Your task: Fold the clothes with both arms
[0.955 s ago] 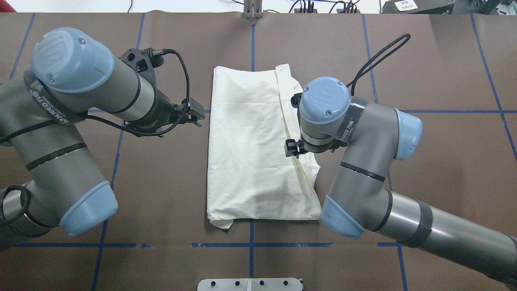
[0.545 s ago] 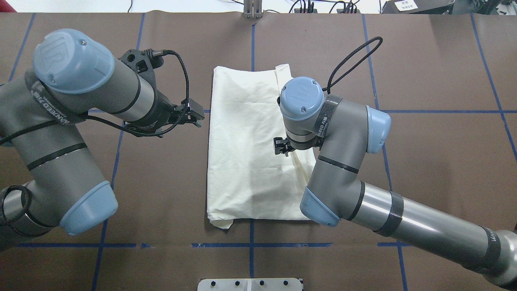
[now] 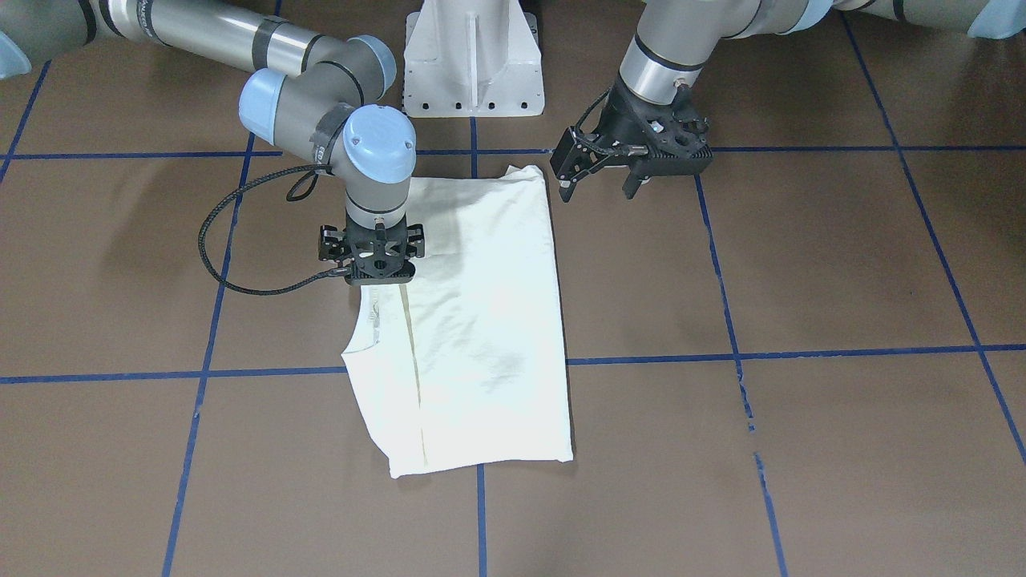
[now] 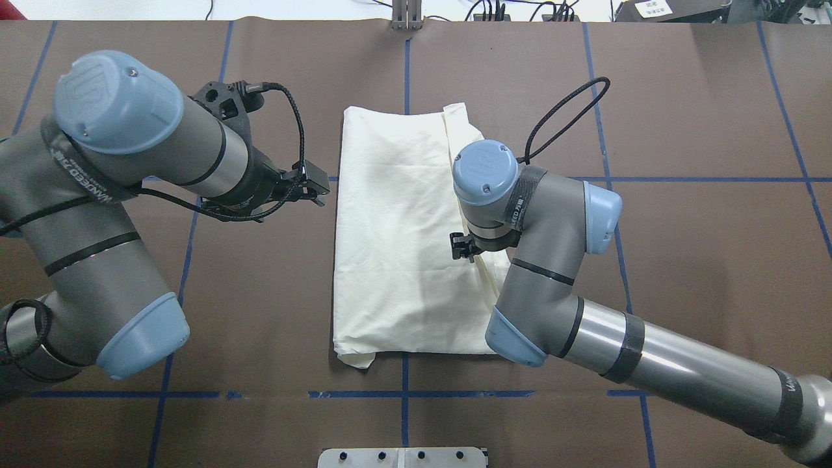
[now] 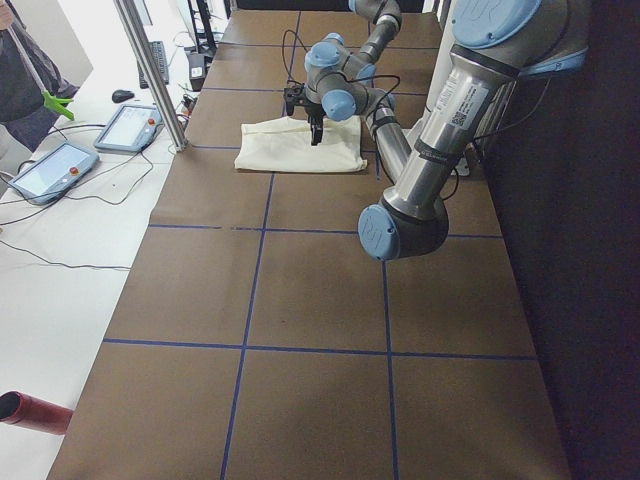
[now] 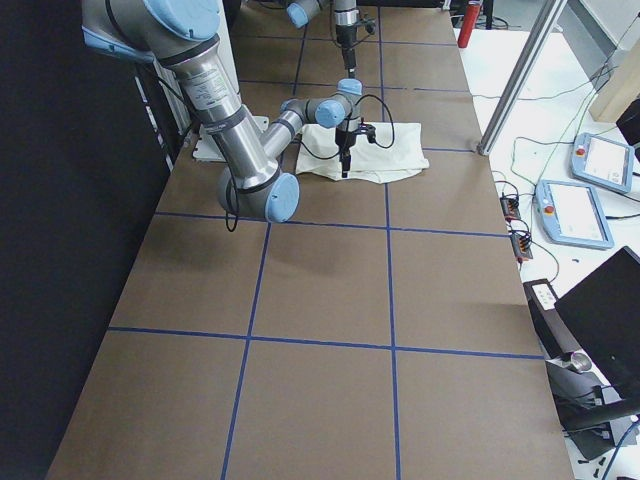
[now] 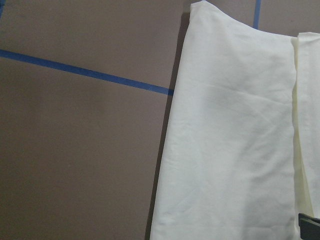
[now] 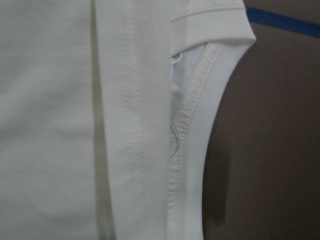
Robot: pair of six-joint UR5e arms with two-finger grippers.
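right fingers (image 3: 370, 260) point down, low over shirt (image 4: 396, 247) at right folded edge near neckline seam; released
left fingers (image 3: 571, 164) released, hovering off cloth by left edge
shirt flat, plain side up, mid desk (image 4: 260, 292)
risk: right pinch catches top layer only, fold slides open; one-sided lift skews cloth

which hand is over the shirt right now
The right hand, pointing down above the folded edge of the shirt. The left hand is off the cloth, over bare table.
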